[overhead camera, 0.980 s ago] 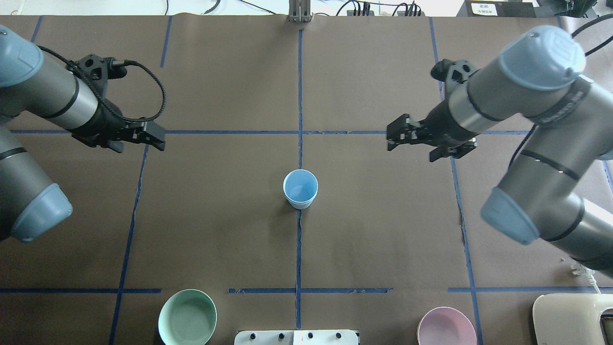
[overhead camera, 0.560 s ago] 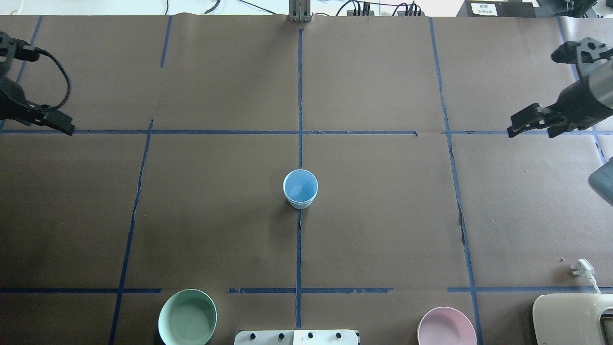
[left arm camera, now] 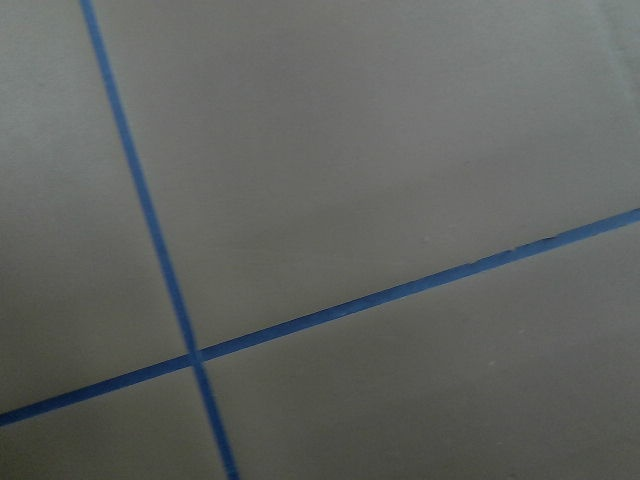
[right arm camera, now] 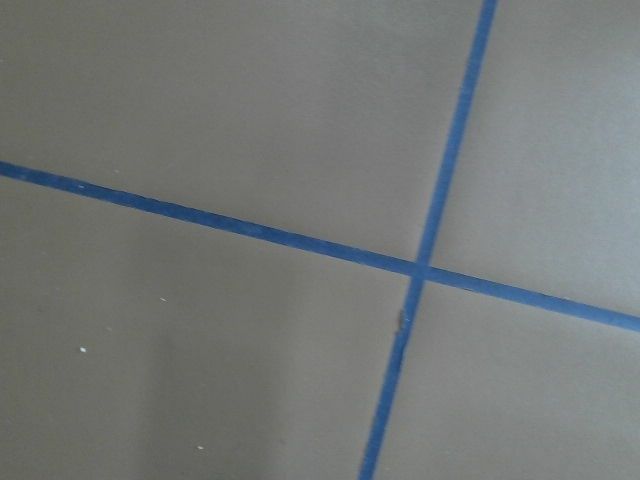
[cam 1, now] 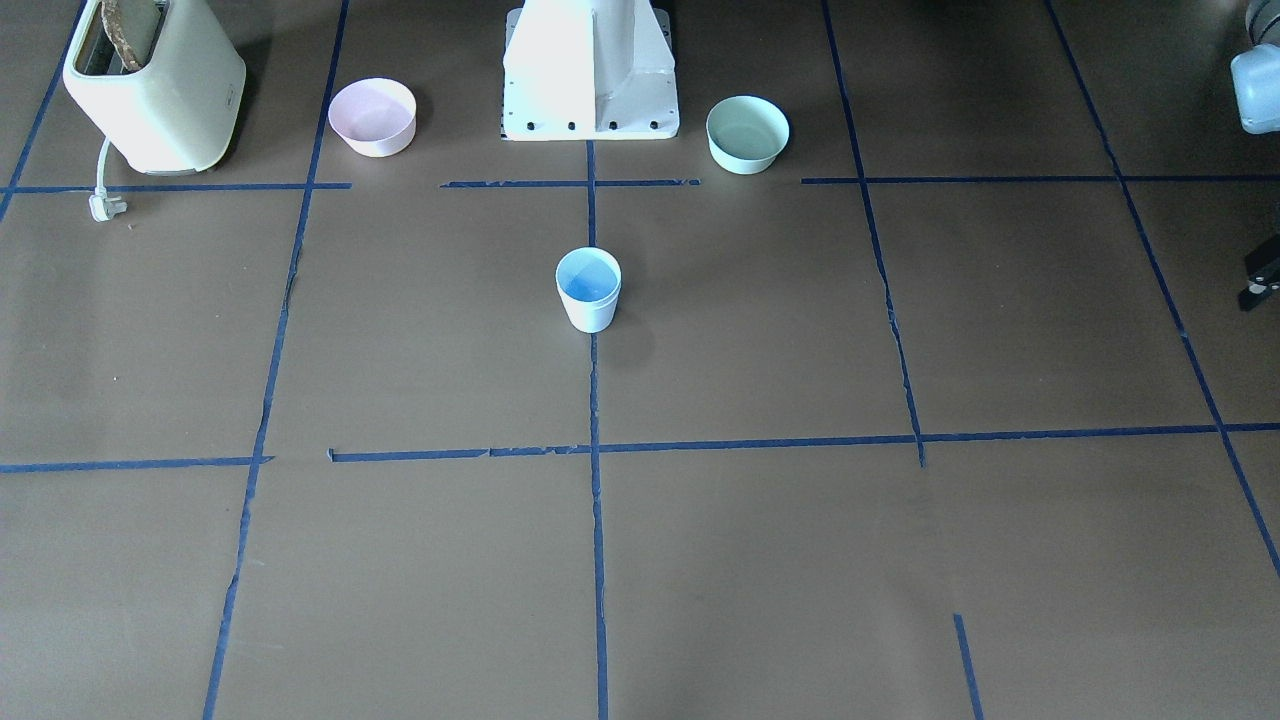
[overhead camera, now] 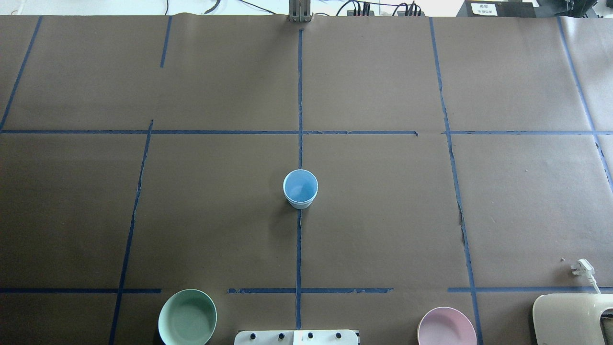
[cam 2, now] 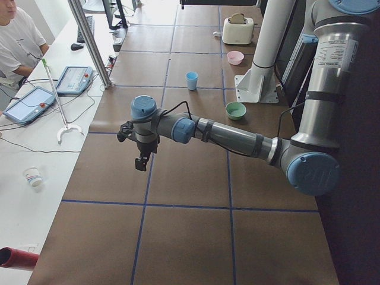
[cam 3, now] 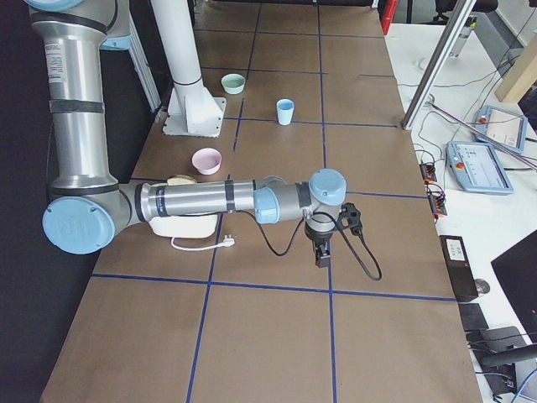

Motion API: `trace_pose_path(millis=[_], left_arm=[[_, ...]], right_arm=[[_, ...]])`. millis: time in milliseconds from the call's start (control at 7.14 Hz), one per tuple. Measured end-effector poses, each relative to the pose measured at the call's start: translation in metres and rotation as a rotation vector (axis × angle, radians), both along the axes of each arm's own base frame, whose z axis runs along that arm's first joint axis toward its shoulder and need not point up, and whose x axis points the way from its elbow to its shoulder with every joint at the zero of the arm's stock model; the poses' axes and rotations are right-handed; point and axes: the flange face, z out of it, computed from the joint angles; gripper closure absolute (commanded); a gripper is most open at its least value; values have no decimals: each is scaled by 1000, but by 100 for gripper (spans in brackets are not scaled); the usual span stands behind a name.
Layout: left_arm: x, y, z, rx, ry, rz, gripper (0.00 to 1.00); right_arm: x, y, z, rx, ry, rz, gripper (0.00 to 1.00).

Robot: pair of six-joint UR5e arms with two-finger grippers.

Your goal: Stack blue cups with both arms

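One pale-blue cup (overhead camera: 300, 189) stands upright at the table's middle, on the centre tape line. It also shows in the front view (cam 1: 588, 290), the left view (cam 2: 191, 81) and the right view (cam 3: 285, 112). I see a single cup shape and cannot tell whether a second cup is nested in it. My left gripper (cam 2: 141, 161) hangs over the table's left end, far from the cup. My right gripper (cam 3: 321, 256) hangs over the right end, also far away. I cannot tell whether either is open or shut. Both wrist views show only brown paper and blue tape.
A mint-green bowl (overhead camera: 187, 317) and a pink bowl (overhead camera: 446, 327) sit by the white pedestal base (cam 1: 590, 70). A cream toaster (overhead camera: 572, 318) with a loose plug (overhead camera: 582, 268) is at the near right corner. An operator (cam 2: 18, 35) sits across the table.
Both arms have swung outward, the left to the left and the right to the right, and have left the overhead view. The cup has not moved.
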Motion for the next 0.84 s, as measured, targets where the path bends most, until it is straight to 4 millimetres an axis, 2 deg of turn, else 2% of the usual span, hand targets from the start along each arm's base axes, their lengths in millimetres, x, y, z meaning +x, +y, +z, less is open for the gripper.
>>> trace_pose_path(millis=[140, 280, 560, 840], left_arm=[[-7, 0, 10, -25, 25, 5, 0], [-9, 1, 18, -65, 48, 7, 0], [-15, 5, 31, -154, 79, 0, 0], [-36, 10, 40, -190, 98, -28, 0]], right_arm=[[18, 3, 18, 2, -4, -6, 0], [26, 5, 26, 1, -12, -8, 0], [29, 5, 28, 0, -14, -6, 0], [29, 4, 26, 6, -12, 0, 0]])
